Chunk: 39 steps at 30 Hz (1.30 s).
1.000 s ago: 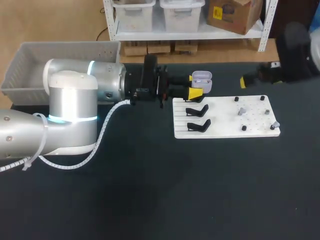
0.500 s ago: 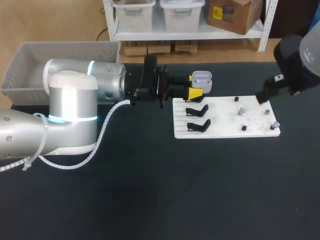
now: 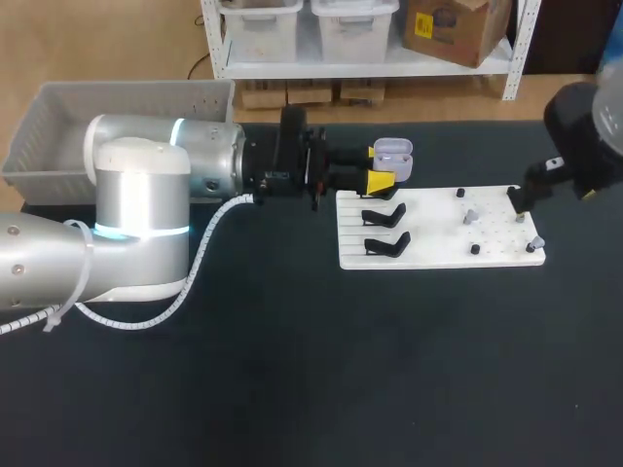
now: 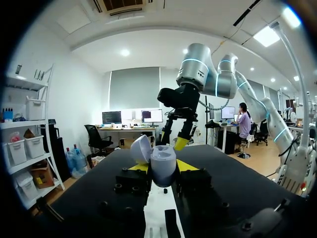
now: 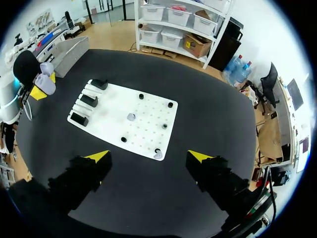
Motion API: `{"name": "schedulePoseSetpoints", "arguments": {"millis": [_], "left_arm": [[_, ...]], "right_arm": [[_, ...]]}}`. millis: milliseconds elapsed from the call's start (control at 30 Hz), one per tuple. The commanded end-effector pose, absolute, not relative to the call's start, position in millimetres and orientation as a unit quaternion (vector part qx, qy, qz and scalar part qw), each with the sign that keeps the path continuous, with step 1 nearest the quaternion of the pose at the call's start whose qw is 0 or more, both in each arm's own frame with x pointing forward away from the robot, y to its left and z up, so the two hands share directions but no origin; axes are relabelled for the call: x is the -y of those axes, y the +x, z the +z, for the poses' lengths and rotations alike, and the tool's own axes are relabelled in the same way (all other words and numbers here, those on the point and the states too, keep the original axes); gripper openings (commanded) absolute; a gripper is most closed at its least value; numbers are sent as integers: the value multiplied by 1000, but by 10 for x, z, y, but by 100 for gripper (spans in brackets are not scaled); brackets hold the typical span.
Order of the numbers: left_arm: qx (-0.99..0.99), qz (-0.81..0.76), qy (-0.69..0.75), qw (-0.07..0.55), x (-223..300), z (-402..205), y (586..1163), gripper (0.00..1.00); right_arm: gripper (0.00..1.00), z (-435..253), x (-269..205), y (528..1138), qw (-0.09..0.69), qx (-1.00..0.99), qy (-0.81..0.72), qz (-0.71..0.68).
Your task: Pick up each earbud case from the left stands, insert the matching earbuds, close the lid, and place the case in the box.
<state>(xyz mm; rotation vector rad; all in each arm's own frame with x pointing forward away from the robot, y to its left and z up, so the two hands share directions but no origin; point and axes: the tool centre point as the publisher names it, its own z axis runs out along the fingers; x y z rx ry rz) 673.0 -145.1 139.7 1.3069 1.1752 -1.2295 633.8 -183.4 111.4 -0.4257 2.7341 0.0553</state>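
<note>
My left gripper (image 3: 382, 167) is shut on a lavender earbud case (image 3: 393, 159) with its lid up, held above the back left corner of the white board (image 3: 438, 251). In the left wrist view the case (image 4: 163, 165) sits between the yellow fingertips (image 4: 184, 165). Three black stands (image 3: 384, 214) on the board's left side are bare. Small grey earbuds (image 3: 471, 215) rest among black pegs on the right side, another earbud (image 3: 535, 241) near the right edge. My right gripper (image 3: 526, 202) hangs open above the board's right end; its wrist view shows the board (image 5: 143, 130) and earbuds (image 5: 131, 117) ahead of the open fingers (image 5: 149, 157).
A grey plastic bin (image 3: 49, 122) stands at the back left of the table, behind my left arm. The black table surface (image 3: 389, 370) stretches in front of the board. Black pegs (image 3: 475, 249) stick up from the board.
My right arm has come in from the back right and lowered over the board's right end. The left arm and the case it holds have stayed still.
</note>
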Motion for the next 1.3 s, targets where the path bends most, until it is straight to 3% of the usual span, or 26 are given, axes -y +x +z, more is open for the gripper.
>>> {"name": "schedulePoseSetpoints", "arguments": {"millis": [33,567,1300], "left_arm": [[-481,-503,535,480,1446,1390,6723,0],[-481,-503,535,480,1446,1390,6723,0],[-481,-503,535,480,1446,1390,6723,0]], "right_arm": [[100,1117,1830,6337,186,-971,-151,18],[100,1117,1830,6337,186,-971,-151,18],[100,499,1923,6201,113,-970,-214,-28]]}}
